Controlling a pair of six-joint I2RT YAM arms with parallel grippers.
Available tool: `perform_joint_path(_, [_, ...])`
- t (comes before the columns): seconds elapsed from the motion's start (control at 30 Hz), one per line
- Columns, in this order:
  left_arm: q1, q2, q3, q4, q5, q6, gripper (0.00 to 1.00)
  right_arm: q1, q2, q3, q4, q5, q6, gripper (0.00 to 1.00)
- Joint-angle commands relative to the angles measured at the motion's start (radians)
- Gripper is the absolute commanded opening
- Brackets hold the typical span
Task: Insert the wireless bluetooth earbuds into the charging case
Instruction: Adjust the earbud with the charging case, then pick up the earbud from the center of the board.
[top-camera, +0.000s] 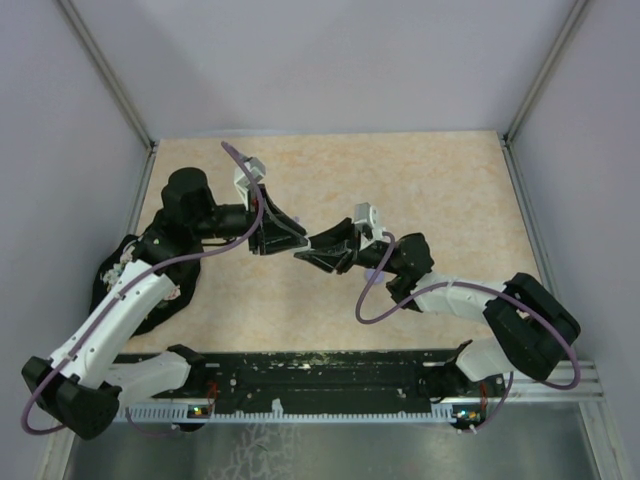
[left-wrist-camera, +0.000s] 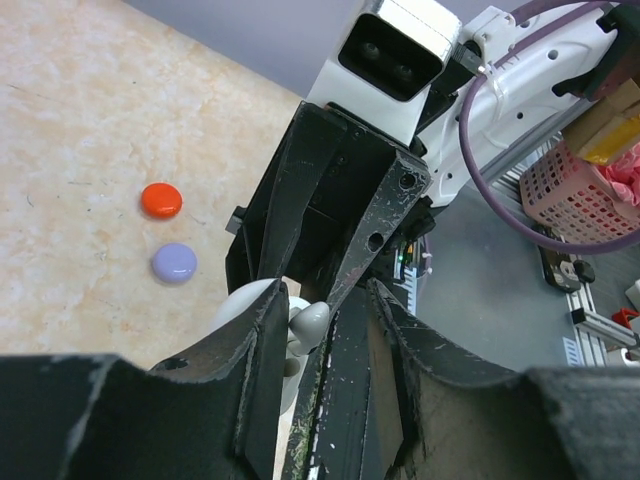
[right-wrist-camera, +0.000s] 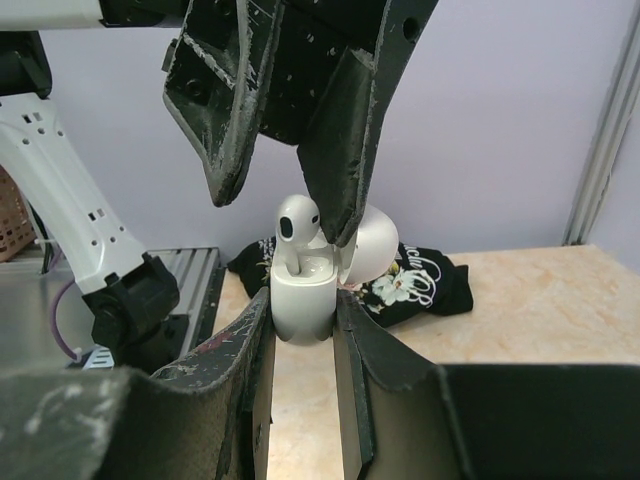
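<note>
Two arms reach in from the near edge and meet over the middle of the table (top-camera: 430, 190). The left arm bends out by the left wall and then points across to the right. The right arm bends out by the right side and points back to the left, so the two claws are nose to nose.

The right claw (top-camera: 312, 255) is clamped tight on the white charging case (right-wrist-camera: 302, 305), with one finger on each side of it. The case stands upright in that view, and its lid (right-wrist-camera: 375, 245) is tipped open behind it. One white earbud (right-wrist-camera: 297, 225) sits in the case, with its stem down inside and its round head poking up.

In the right wrist view the left claw (top-camera: 285, 240) hangs over the case. Its fingers (right-wrist-camera: 225, 130) are apart, and the earbud's head is between their tips. One finger is right against the head and the other is away from it. In the left wrist view the same earbud shows in the gap between the left fingers.

Down on the table, well away from the claws, lie a red disc (left-wrist-camera: 161, 200) and a lilac disc (left-wrist-camera: 174, 263). They are near each other but not touching. A black cloth (right-wrist-camera: 410, 285) with flowers on it lies on the table behind the case
</note>
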Motion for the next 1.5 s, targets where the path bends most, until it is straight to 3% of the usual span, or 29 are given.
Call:
perform_joint_path(0.0, [-0.002,-0.018,0.005,0.003,0.000,0.035,0.43,-0.004,-0.002,0.050,0.066,-0.029,0.013,0.00])
perform_joint_path(0.53, [-0.001,-0.044,0.053,0.000,-0.106,0.019,0.52,-0.036,-0.001,0.010,0.087,0.012,0.002,0.00])
perform_joint_path(0.87, [0.000,-0.054,0.052,-0.250,-0.650,0.030,0.57,-0.078,-0.115,-0.127,-0.059,0.193,-0.153,0.00])
perform_joint_path(1.1, [0.025,0.045,0.011,-0.344,-0.900,0.017,0.58,-0.085,-0.222,-0.170,-0.229,0.238,-0.273,0.00])
perform_joint_path(1.27, [0.095,0.162,-0.013,-0.356,-0.957,0.041,0.58,-0.086,-0.267,-0.177,-0.309,0.262,-0.324,0.00])
perform_joint_path(1.47, [0.223,0.336,0.001,-0.339,-0.895,0.083,0.55,-0.088,-0.269,-0.160,-0.358,0.270,-0.370,0.00])
